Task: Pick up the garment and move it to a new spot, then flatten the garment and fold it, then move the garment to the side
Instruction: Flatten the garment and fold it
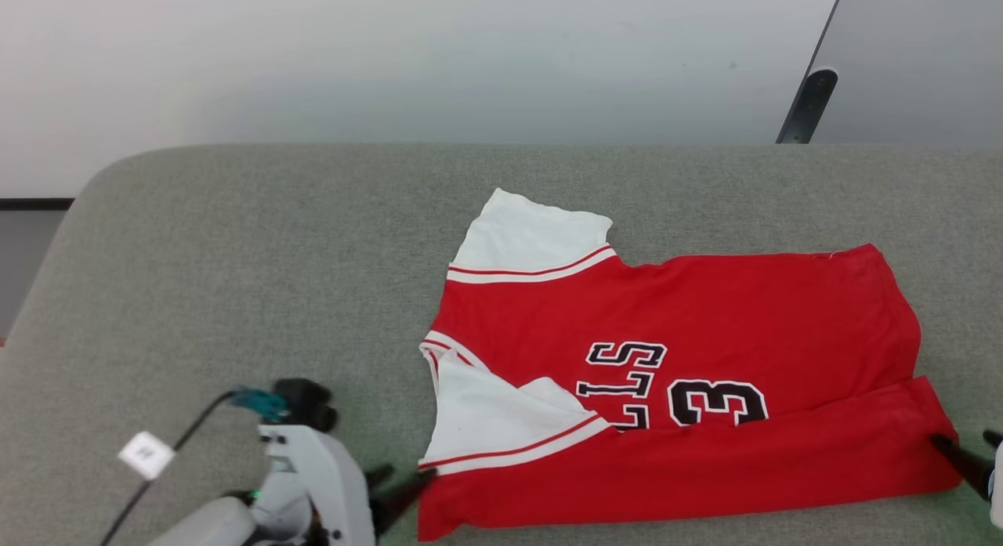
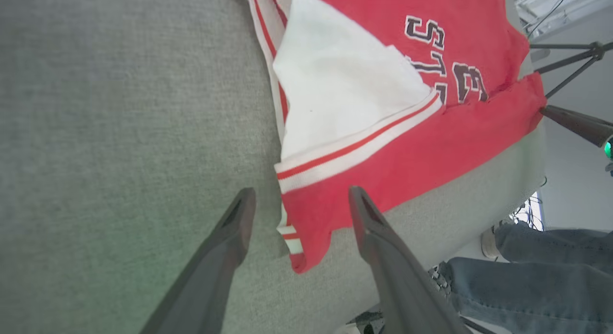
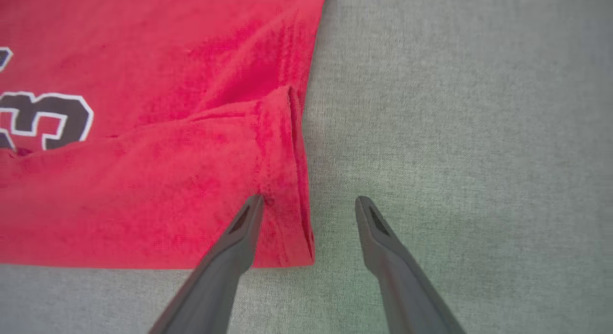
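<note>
grey cloth-covered table (image 1: 235, 256). garment (image 1: 705, 311) lies flat on its right half, near edge folded up over the print. person's jeans (image 2: 527, 276) beyond the table edge. left gripper (image 2: 301, 195) jaws spread, straddling the sleeve-end corner. right gripper (image 3: 309, 200) jaws spread at the hem corner, gripping nothing.
</note>
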Controlling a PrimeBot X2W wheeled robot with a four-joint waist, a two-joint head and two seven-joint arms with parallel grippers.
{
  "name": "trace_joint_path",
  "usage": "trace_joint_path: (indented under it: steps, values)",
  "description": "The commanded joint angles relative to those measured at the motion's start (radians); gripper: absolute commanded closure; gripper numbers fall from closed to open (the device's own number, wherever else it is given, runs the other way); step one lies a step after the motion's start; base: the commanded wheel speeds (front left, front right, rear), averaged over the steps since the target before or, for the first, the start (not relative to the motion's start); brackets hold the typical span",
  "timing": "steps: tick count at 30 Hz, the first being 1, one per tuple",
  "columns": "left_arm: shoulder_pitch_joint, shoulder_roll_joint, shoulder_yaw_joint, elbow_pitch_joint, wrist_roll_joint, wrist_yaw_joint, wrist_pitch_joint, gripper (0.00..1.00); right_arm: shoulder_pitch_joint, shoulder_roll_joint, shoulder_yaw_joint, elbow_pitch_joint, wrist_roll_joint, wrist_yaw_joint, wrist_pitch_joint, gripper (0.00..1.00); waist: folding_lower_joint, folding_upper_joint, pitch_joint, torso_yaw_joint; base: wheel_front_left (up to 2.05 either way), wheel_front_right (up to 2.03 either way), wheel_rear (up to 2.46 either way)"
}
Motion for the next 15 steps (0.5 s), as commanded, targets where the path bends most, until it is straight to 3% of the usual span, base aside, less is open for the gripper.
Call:
trace_joint_path:
  steps: [1,6,9,15]
  values:
    - [0.022,0.016,0.023,-0.019,0.017,0.018,-0.052,0.0,0.012,0.007,-0.027,-0.011,-0.01,-0.001,-0.033,0.0,0.0,0.0,-0.001,-0.001,0.0,0.0,0.0]
    - [0.061,0.031,0.124,-0.058,0.063,0.062,-0.288,0.0,0.032,0.026,-0.118,-0.049,-0.093,-0.001,-0.205,0.0,0.0,0.0,0.002,0.002,0.0,0.0,0.0]
    - [0.057,0.032,0.176,-0.048,0.118,0.083,-0.432,0.0,0.03,0.072,-0.204,-0.057,-0.154,-0.001,-0.334,0.0,0.0,0.0,0.003,0.0,0.0,0.0,0.0]
    - [-0.028,0.031,0.219,-0.007,0.199,0.09,-0.527,0.0,0.048,0.168,-0.281,-0.11,-0.273,-0.001,-0.468,0.0,0.0,0.0,0.015,-0.024,0.0,0.0,0.0]
